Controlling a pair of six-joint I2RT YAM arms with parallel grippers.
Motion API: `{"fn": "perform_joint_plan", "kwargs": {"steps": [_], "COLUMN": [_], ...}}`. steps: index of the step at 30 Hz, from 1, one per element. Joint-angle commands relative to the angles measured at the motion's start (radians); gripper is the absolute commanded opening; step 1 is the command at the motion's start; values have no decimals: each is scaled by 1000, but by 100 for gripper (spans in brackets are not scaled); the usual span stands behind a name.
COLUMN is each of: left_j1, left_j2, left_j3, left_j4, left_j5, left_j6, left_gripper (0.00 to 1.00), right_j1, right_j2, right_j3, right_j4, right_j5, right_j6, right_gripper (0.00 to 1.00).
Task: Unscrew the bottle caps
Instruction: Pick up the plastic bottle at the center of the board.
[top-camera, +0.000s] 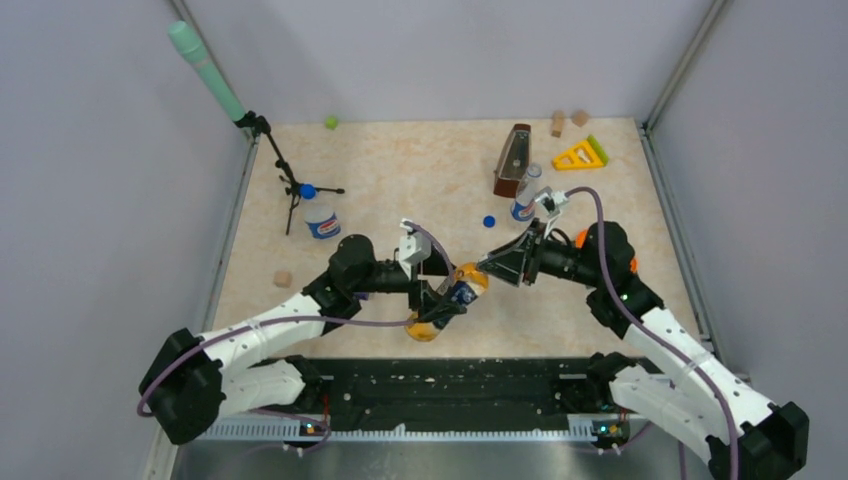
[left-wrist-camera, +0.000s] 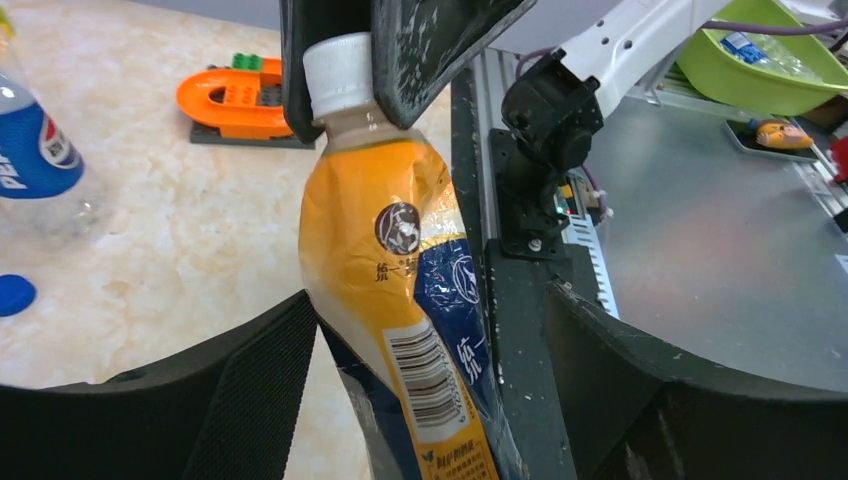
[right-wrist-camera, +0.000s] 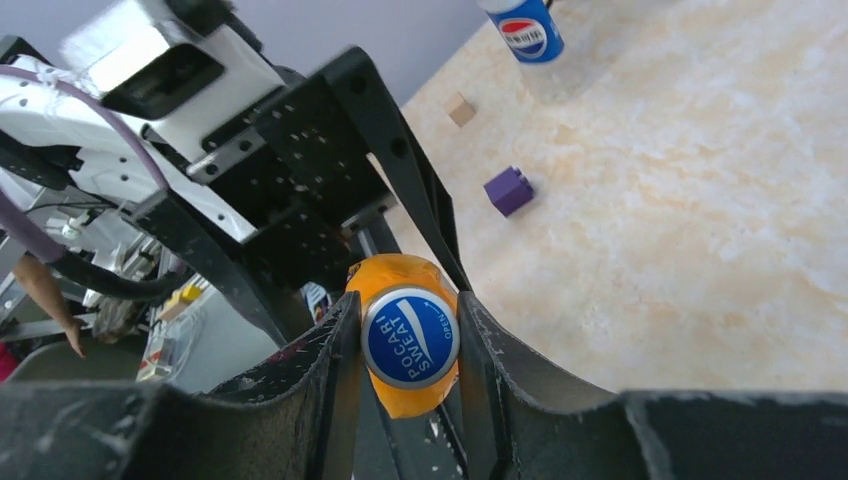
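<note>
One round plastic cap (right-wrist-camera: 410, 337), crinkled orange bottle (left-wrist-camera: 385, 250)

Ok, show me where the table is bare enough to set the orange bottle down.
Widest bare table lies back-centre, between the left Pepsi bottle and the brown wedge. A smaller strip runs along the right edge, beside the right arm. Crowded: the back-right corner around the yellow triangle, and the centre, where the arms meet on the orange bottle.

Your left tool (top-camera: 447, 298) is closing around the orange-labelled plastic bottle (top-camera: 458, 292) over the beige marbled worktop (top-camera: 400, 170), your right tool (top-camera: 493, 267) at its top end. A small dark blue round cap (top-camera: 489, 221) lies loose nearby.
</note>
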Motion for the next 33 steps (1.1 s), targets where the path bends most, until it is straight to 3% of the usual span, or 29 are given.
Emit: {"fn": "perform_joint_plan", "kwargs": {"steps": [1,7,10,16,20,23,26,33], "left_j1": [1,1,1,1,1,1,1,1], "left_j2": [48,77,54,5,-17,-16,-14,4], "left_j3": [80,152,142,127,112,111,115,114], "left_j4": [-90,-271,-284,-294,-305,-320,-334,-313], "left_j5": [64,18,-14,-73,-120,-136,-140,-134], "left_j6": [29,77,82,83,96,104,105,92], "left_gripper": [81,66,64,48,49,61,66,64], "right_j1": [14,16,17,16,16,17,16,16], "right_j2": [-39,-74,-99,-117,-132,-155,-174,-165], "right_j3": [-10,-19,-49,-104,-138,-182,-201,-214], "right_j4": [186,166,193,221,280,344,389,445], "right_j5": [-44,-37,1,57,85,167,189,165], "right_j6": [9,-64,-45,-19,8,58,83,118], "right_gripper": [0,0,0,0,0,0,0,0]}}
